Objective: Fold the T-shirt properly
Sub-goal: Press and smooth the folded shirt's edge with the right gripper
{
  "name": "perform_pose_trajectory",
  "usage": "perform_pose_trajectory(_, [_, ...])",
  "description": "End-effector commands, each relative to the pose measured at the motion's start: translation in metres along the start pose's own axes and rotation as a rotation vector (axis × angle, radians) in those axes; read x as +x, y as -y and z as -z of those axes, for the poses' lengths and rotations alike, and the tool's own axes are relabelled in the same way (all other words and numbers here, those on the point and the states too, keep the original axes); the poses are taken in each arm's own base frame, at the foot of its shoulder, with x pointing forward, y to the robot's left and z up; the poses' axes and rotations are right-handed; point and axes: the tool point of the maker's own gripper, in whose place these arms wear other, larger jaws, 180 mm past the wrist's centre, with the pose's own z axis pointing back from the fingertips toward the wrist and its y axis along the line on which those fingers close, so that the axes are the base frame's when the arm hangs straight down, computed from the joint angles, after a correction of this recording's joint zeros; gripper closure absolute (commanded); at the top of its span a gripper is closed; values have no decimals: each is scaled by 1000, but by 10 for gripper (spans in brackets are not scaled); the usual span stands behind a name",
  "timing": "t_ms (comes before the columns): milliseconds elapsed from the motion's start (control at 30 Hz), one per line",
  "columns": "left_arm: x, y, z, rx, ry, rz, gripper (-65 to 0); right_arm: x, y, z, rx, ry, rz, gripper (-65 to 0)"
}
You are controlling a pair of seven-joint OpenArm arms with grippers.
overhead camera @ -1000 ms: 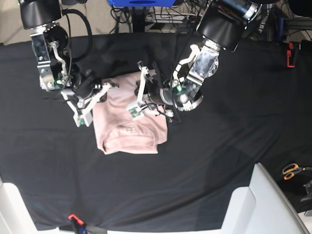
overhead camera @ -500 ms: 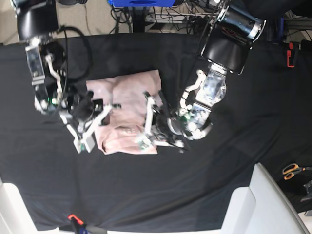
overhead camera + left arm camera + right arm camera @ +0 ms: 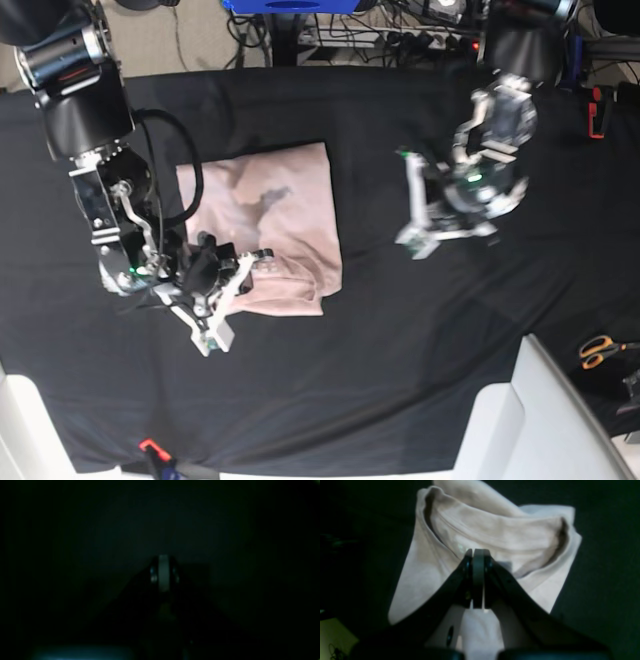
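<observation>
Surface: black cloth (image 3: pixel 420 340) covers the whole bench, lying mostly flat with faint creases.
Background: cables and a blue frame (image 3: pixel 290 6) sit beyond the far edge; orange-handled scissors (image 3: pixel 600 350) lie off the cloth at the base view's right.
Garment: plain pale pink short-sleeved cotton T-shirt (image 3: pixel 275 225) lies on the cloth left of centre in the base view, folded into a rough rectangle.
Garment look: soft, lightly creased, no print; far edge fairly straight, near edge rounded and bunched into rolled layers.
Neckline: in the right wrist view the ribbed collar (image 3: pixel 495 533) gapes open, with fabric layers doubled beneath it.
Right end effector (image 3: pixel 477 555): jaws pressed together with nothing between them, at the shirt's near left corner above the pink fabric.
Left end effector (image 3: pixel 163 567): jaws closed and empty, over bare black cloth, well apart from the shirt.
Left wrist view: almost wholly dark; only the pale fingertip shows.
</observation>
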Motion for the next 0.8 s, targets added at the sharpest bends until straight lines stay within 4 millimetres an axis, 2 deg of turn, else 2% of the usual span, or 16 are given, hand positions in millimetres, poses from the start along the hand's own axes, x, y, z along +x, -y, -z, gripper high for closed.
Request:
perform_pose_trajectory(0, [-2,-9,-10,20,28,-21,0,21,7,-3,-11,60,-12,-8])
perform_pose_trajectory(133, [-27,-10,-28,44,28,-83,0,21,19,11,-31,49,-7,-8])
perform_pose_trajectory(200, [-31,-11,-35,58,34,-100,0,21,28,14,-47,47,1,-8])
perform_pose_trajectory(367, [-38,-16,-40,75,30,-123,0,23,45,19,-76,58,26,-8])
perform_pose_trajectory(633, [-39,-15,-39,73,26,-124,0,3,83,30,-147,68,94,-8])
perform_pose_trajectory(767, [-39,-12,-38,68,25,-120,0,4,88,30,-157,90,98,-8])
